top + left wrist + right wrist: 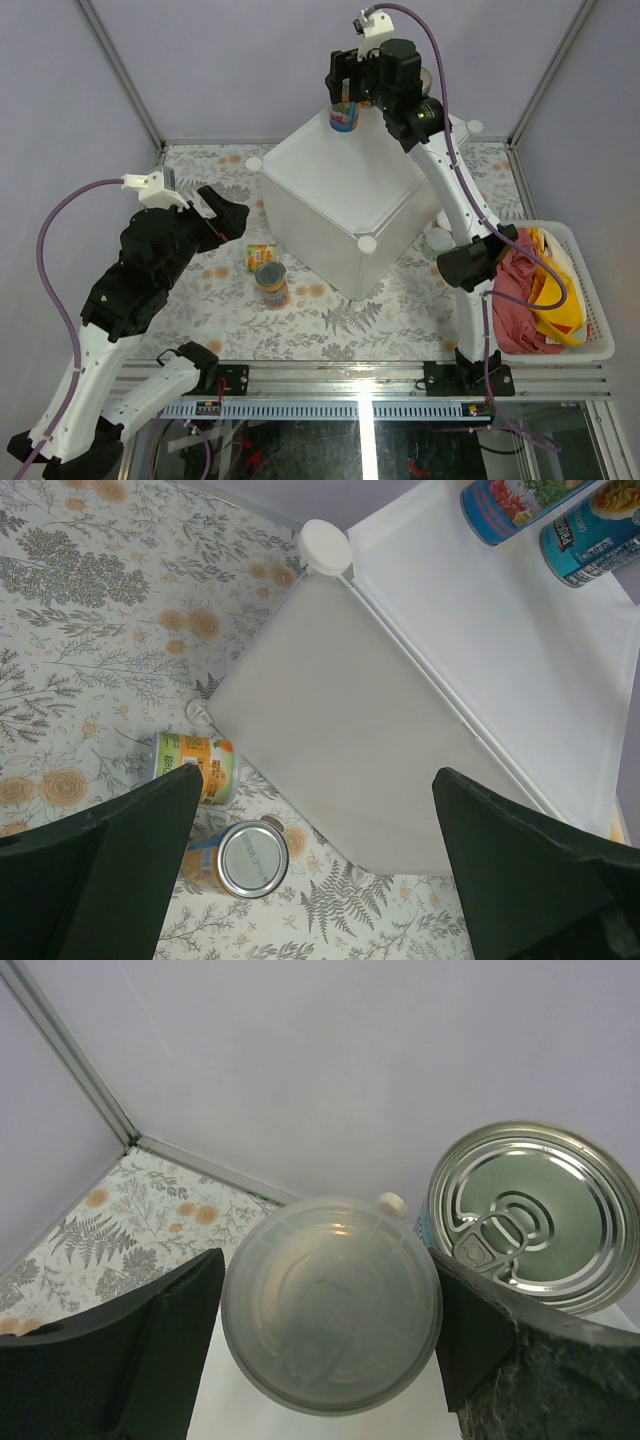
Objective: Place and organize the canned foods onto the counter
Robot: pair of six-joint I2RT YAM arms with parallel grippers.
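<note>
The right gripper [344,98] reaches over the far corner of the white box [340,200]. Its jaws stand on either side of a blue-labelled can with a pale plastic lid [330,1305], which stands upright on the box top. The fingers sit close against the lid's edge on both sides. I cannot tell whether they press it or stand just off it.

Just beside that can, on the same corner, is a 2nd blue can with a silver pull-tab top [530,1220], also upright and outside the jaws. In the left wrist view the 2 blue cans stand next to each other near the far edge of the box.

The left gripper [318,772] hangs above the flowered bench [200,310], left of the box, with its jaws wide apart and nothing between them. Below it 2 more cans wait on the bench, near the box's front-left wall. A yellow-and-green can [260,256] lies on its side. An orange-and-blue can [272,284] stands just beside it with its silver top up.

A white basket [598,330] of red and yellow cloths [530,290] sits at the bench's right edge, well apart from the cans.
</note>
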